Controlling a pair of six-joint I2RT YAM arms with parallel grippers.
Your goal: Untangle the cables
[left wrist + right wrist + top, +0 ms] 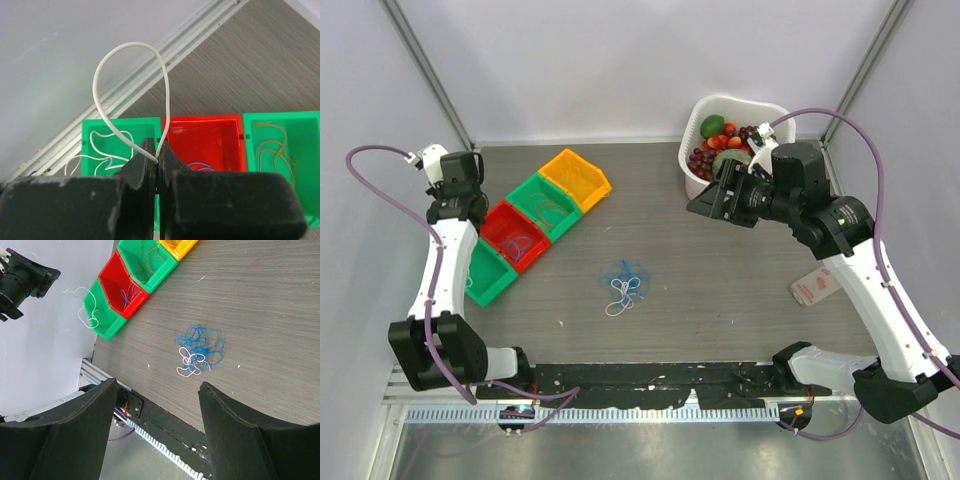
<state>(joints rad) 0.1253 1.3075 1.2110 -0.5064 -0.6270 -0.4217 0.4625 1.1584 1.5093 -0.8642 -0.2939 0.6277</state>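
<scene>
A small tangle of blue and white cables (623, 283) lies mid-table, also in the right wrist view (198, 349). My left gripper (158, 160) is shut on a white cable (132, 75) that loops up above the jaws. Its tail trails into the end green bin (120, 121). From above, that gripper (455, 205) hangs raised beside the bin row. A blue cable lies in the red bin (200, 140), and orange ones in the second green bin (305, 150). My right gripper (157, 405) is open and empty, held high (710, 200) to the right of the tangle.
Green, red, green and yellow bins (575, 177) stand in a diagonal row at the left. A white basket (700, 115) of fruit sits at the back right, just behind my right gripper. A pale card (815, 285) lies near the right edge.
</scene>
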